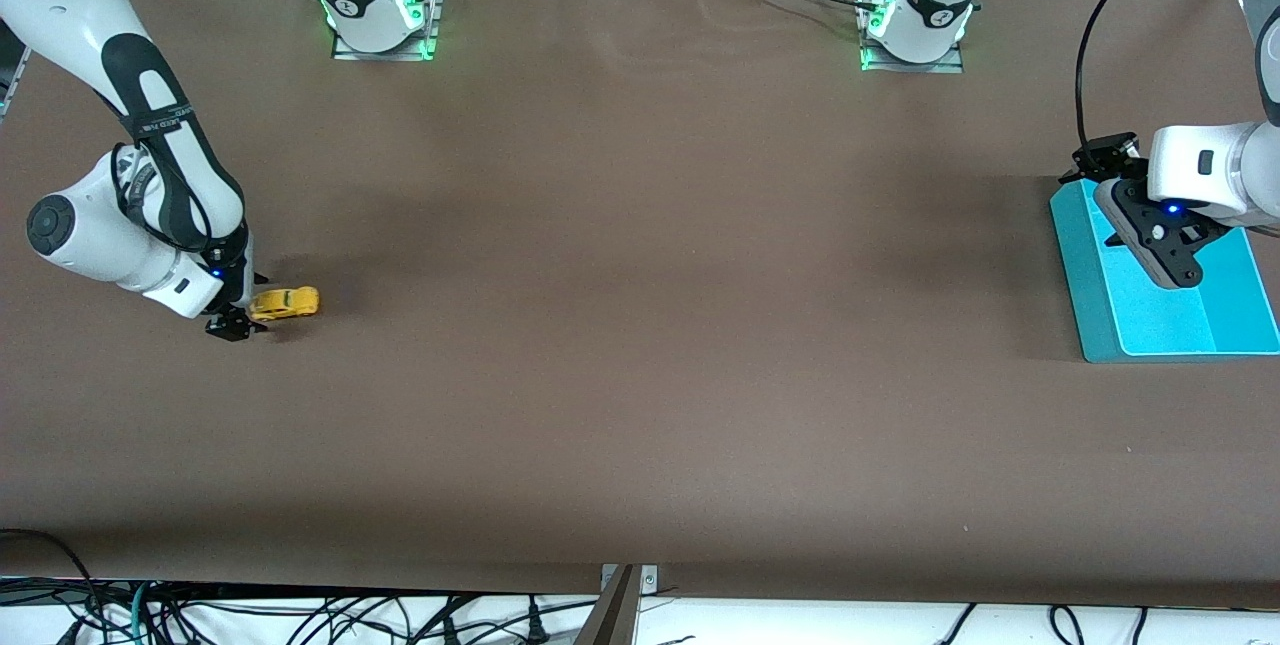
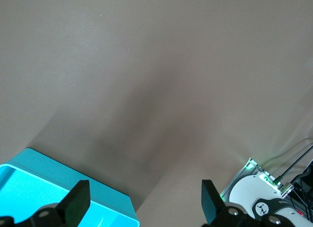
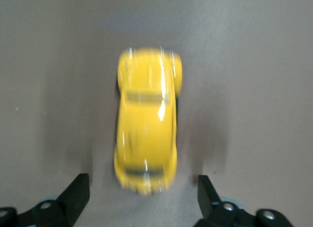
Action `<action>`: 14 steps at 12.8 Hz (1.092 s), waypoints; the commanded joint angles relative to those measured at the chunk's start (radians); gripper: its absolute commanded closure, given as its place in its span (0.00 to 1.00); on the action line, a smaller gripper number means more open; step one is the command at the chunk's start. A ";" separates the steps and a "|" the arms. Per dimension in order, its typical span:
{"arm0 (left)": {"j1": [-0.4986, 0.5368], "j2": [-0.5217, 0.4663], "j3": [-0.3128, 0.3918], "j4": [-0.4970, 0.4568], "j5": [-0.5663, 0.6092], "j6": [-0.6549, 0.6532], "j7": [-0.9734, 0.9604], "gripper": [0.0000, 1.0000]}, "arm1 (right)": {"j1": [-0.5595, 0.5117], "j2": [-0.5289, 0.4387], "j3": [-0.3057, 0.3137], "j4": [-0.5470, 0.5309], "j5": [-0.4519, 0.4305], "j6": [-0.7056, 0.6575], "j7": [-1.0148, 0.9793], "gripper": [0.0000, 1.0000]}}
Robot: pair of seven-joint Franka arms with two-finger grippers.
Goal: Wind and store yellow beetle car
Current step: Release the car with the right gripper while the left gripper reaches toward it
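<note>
1. The tiny rounded yellow toy car is bright yellow with dark windows.
2. The flat brown bench is plain brown all over.
3. The turquoise plastic bin is blue-green, lighter inside.
4. The left hand and right hand have black fingers.
5. The arms are white and black.

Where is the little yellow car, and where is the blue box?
car (image 1: 285, 302), front view, on its yellow roof.
box (image 1: 1170, 320), front view, on its bare turquoise floor.
car again (image 3: 145, 122), right wrist view, on its roof.
</note>
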 commanded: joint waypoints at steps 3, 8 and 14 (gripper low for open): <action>0.003 -0.001 0.001 -0.007 0.009 0.010 0.024 0.00 | -0.014 -0.008 0.036 0.028 0.012 -0.010 -0.011 0.00; 0.003 0.010 0.003 -0.011 0.007 0.018 0.056 0.00 | -0.011 -0.075 0.071 0.045 0.010 -0.073 0.076 0.00; -0.005 0.013 0.001 -0.150 0.019 0.125 0.119 0.00 | 0.003 -0.284 0.090 0.044 0.007 -0.233 0.375 0.00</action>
